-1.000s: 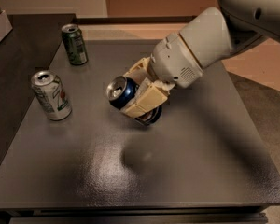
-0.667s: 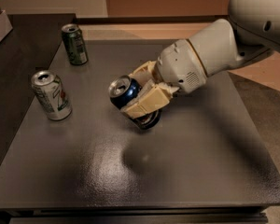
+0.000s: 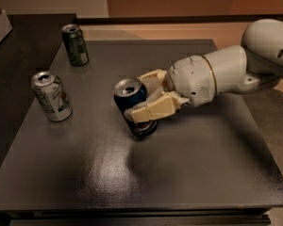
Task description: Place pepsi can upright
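Gripper point(image 3: 141, 108) was clamped on pepsi can point(image 3: 128, 99) | can tilted, at centre of tabletop point(image 3: 203, 173) | white can point(image 3: 52, 98) stood near left edge | green can point(image 3: 75, 44) at far-left corner

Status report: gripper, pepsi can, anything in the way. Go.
Gripper shut on dark blue aluminium pepsi can, over middle of dark table. Can tilted, not yet upright. White-silver can and dark green can stand upright, apart from it.

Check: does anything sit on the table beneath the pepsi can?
Nothing visible. The hand holds the pepsi can tilted over the table; the white-silver can and green can stand well apart.
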Available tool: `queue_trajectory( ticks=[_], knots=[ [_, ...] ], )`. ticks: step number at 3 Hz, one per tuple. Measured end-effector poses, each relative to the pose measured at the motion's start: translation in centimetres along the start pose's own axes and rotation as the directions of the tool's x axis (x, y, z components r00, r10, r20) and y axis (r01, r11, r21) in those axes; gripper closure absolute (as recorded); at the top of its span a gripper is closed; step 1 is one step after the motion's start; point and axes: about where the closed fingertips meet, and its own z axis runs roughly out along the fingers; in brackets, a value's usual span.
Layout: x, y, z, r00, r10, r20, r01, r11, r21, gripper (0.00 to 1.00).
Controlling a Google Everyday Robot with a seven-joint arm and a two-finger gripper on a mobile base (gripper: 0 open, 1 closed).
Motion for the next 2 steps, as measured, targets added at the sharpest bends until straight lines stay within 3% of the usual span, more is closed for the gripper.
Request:
queue_trajectory(
  ticks=[2],
  knots=[
    [1.12,0.42,-0.24,0.988,-0.025,0.155,0.023,0.9996,0.015,1.0]
  ],
)
